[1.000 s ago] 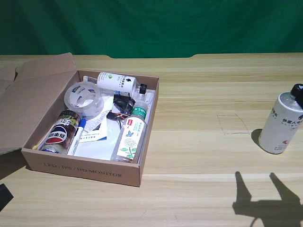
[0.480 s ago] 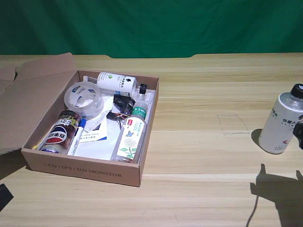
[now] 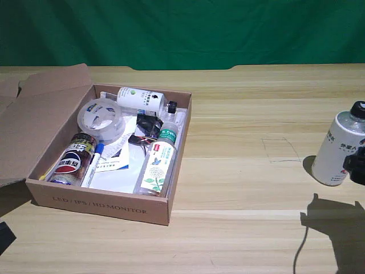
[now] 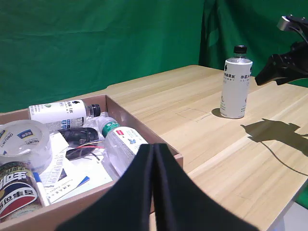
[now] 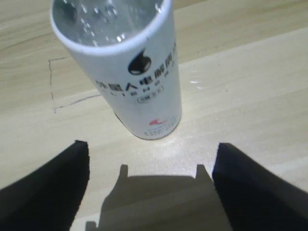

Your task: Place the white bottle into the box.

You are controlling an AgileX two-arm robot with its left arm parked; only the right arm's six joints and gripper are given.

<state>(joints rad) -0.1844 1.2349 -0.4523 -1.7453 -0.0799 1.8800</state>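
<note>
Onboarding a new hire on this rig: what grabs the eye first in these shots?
The white bottle stands upright and alone on the bare wooden table at the exterior view's right edge, with the right gripper open just in front of it. Far across at that view's left sits the open box, crowded with bottles, a can and a tape roll.

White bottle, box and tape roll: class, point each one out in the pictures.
white bottle (image 3: 337, 149), exterior view, on its white wrap.
box (image 3: 102, 203), exterior view, on its lettered front wall.
tape roll (image 3: 100, 119), exterior view, on its clear rim.
</note>
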